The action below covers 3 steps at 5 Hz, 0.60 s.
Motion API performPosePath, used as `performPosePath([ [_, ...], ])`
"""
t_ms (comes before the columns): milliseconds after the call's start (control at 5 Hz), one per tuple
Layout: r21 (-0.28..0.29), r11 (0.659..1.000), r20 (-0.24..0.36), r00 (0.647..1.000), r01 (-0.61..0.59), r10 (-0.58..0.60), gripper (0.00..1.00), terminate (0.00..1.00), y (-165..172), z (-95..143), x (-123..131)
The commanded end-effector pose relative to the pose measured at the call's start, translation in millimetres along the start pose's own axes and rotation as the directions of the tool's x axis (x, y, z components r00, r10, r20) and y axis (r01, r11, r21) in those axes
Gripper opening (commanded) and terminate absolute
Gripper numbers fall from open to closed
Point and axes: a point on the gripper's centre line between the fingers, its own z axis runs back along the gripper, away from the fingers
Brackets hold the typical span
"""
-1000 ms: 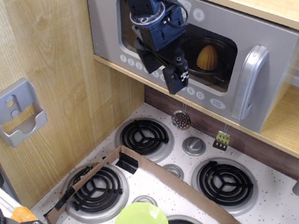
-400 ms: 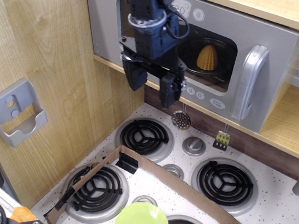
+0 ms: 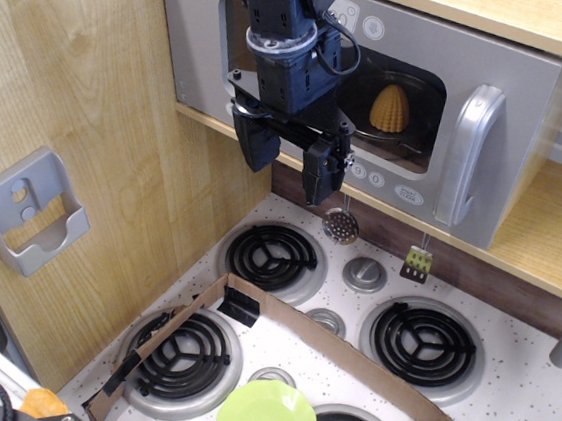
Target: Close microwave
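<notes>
Before the microwave [image 3: 474, 100], the hand [image 3: 287, 168] points down, fingers spread.

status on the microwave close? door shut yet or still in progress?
Done: the microwave door looks pushed against the cabinet front, handle at right, yellow object visible through the window. In hand: the gripper hangs open in front of the door, holding nothing. Left: I can't confirm full latching from this angle.
</notes>
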Motion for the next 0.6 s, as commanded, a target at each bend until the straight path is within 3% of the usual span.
performPosePath([
  [0,0.018,1.0,0.059,0.998,0.004,-0.005,1.0,0.0,-2.2,26.5,19.9],
  [200,0.018,1.0,0.059,0.998,0.004,-0.005,1.0,0.0,-2.2,26.5,19.9],
  [400,0.018,1.0,0.059,0.998,0.004,-0.005,1.0,1.0,-2.2,26.5,19.9],
])
